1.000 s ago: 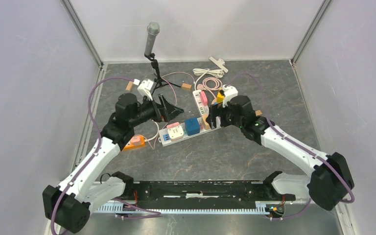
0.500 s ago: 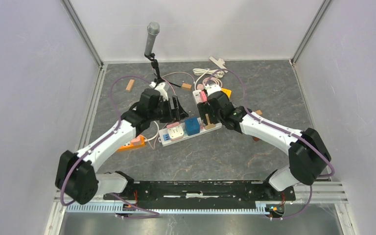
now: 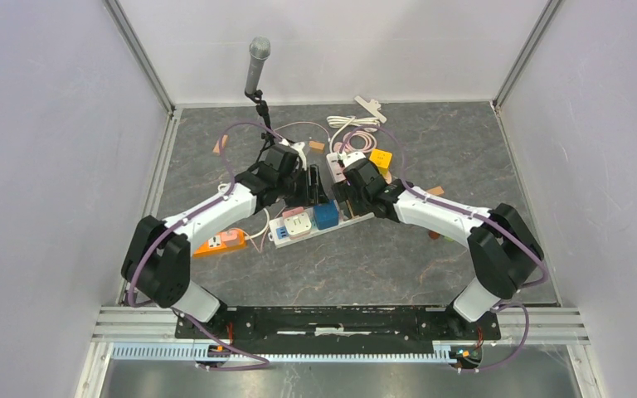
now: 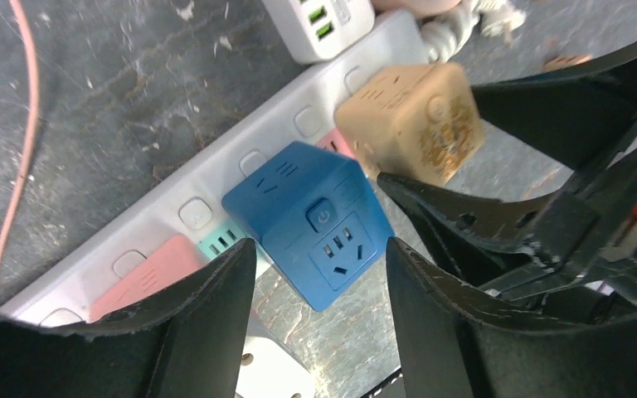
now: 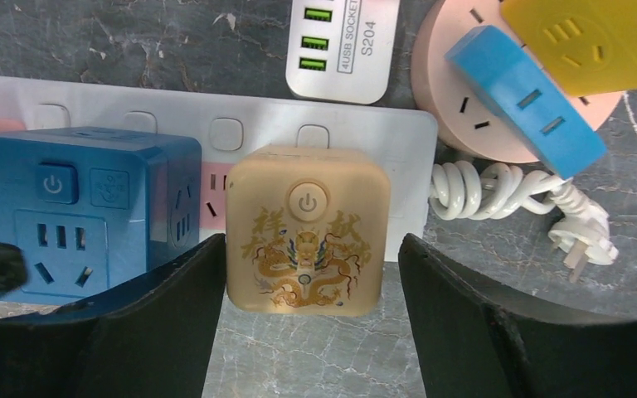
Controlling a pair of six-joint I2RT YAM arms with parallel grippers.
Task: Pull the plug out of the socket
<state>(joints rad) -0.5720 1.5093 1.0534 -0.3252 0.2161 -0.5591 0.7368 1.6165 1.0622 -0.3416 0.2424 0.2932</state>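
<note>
we see a grey microphone [image 3: 257, 60] on a black stand [image 3: 260, 106] at the far side of the dark stone-like table [image 3: 481, 149]. a yellow cube adapter [image 5: 589, 37] sits on a round pink socket [image 5: 431, 91], near a white usb charger [image 5: 342, 46].

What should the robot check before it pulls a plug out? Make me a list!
1. The left claw is open around the blue cube plug: ok.
2. The right claw is open around the tan cube plug with the gold dragon: ok.
3. Both cubes sit plugged into the long white power strip: ok.
4. A claw grips a cube: not ok, both are open.
5. The two claws have room between them: cannot tell; they are very close.
</note>
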